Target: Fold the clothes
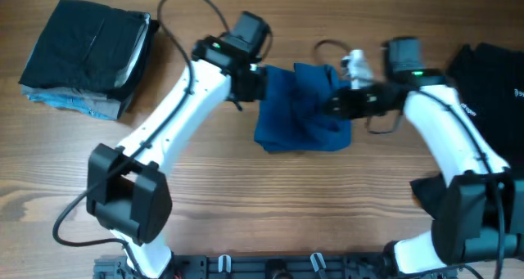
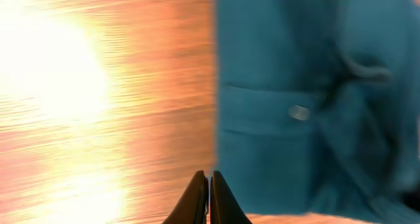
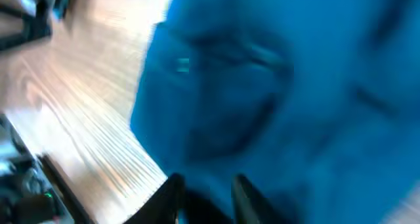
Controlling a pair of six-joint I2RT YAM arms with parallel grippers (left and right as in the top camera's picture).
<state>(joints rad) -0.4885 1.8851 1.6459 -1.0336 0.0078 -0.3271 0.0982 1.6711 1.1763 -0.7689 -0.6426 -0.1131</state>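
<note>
Presently, left pincer together at the edge of the blue polo shirt; right pincer apart over it. Risk: rumpled cloth snags on withdrawal, dragging the fold loose.

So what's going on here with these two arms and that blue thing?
It's clothes folding, under way on a wooden table. A bunched-up blue polo shirt lies in the middle. The left hand is shut at the shirt's left edge, with nothing visibly pinched. The right hand is at its right side, fingers apart. A folded stack sits at the far left, and a black garment lies at the far right.
</note>
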